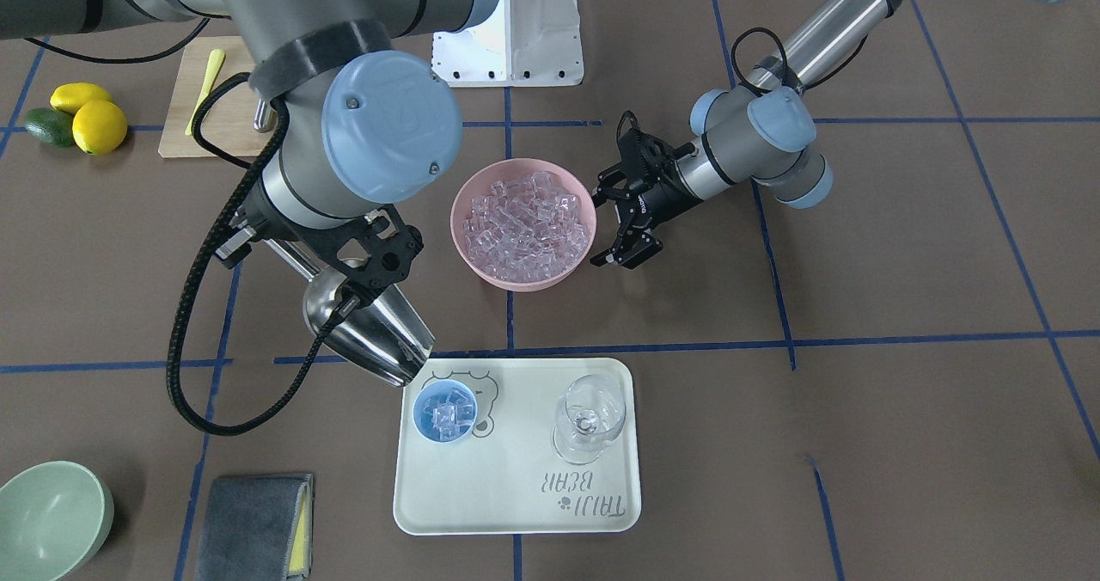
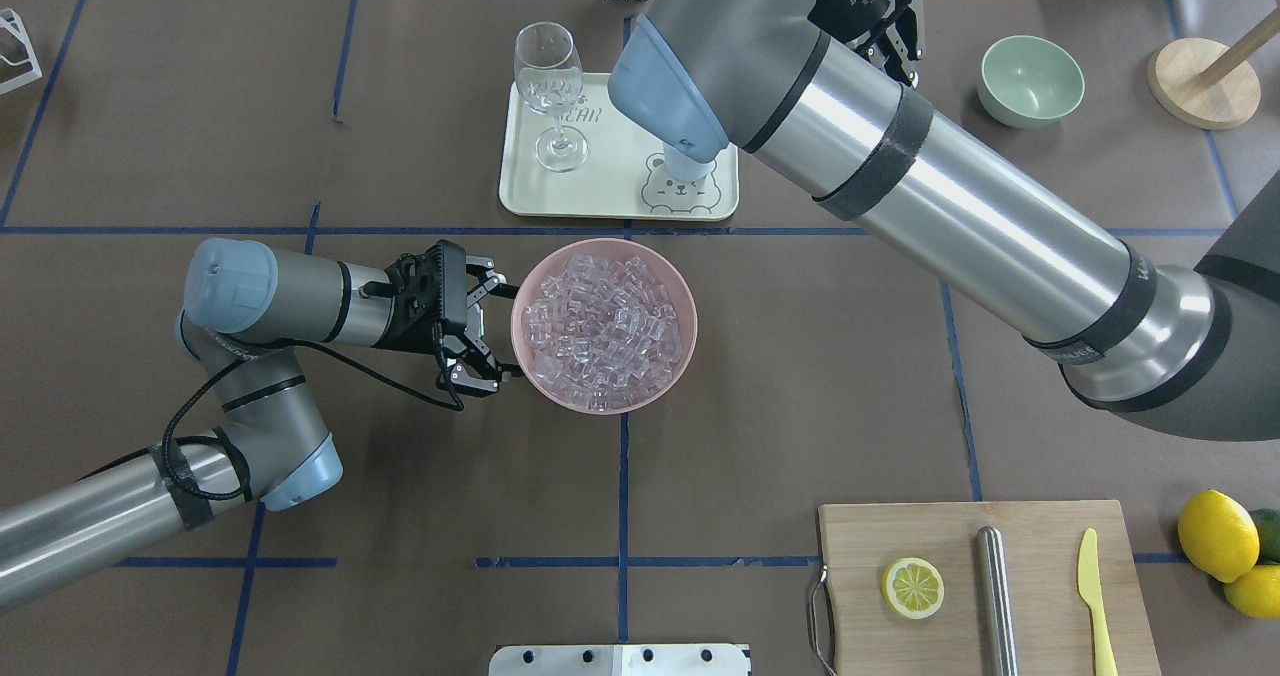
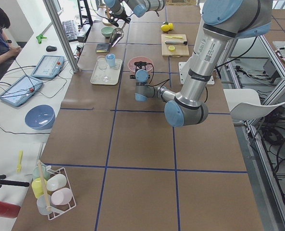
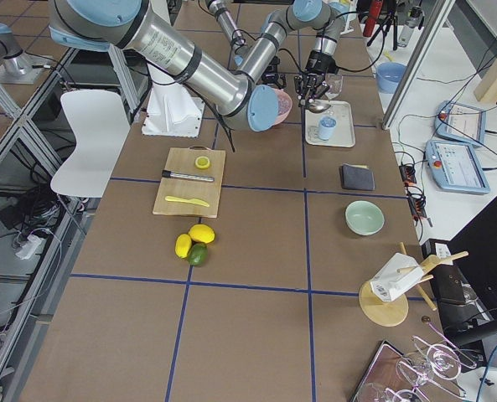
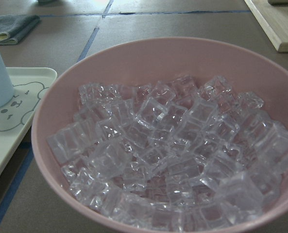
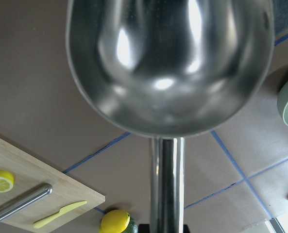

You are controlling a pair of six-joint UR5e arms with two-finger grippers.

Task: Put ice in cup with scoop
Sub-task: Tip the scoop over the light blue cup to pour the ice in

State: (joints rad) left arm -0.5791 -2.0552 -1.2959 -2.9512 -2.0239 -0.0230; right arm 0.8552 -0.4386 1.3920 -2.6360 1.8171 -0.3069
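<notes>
The ice [image 1: 524, 220] is heaped in a pink bowl [image 1: 481, 263] at mid-table, and fills the left wrist view [image 5: 168, 155]. The light-blue cup [image 1: 444, 411] stands on a cream tray [image 1: 516, 495] with a few cubes in it. My right gripper [image 1: 378, 259] is shut on the handle of the steel scoop [image 1: 369, 327], which is tilted mouth-down just above the cup. In the right wrist view the scoop's trough [image 6: 168, 68] is empty. My left gripper [image 2: 495, 334] is open, with its jaws beside the bowl's rim.
A clear stemmed glass [image 1: 589, 418] stands on the tray beside the cup. A green bowl [image 1: 47, 516] and a grey cloth [image 1: 253, 525] lie near the front edge. A cutting board [image 2: 985, 586] holds a lemon slice, a steel cylinder and a yellow knife. Lemons [image 1: 90, 117] lie beside it.
</notes>
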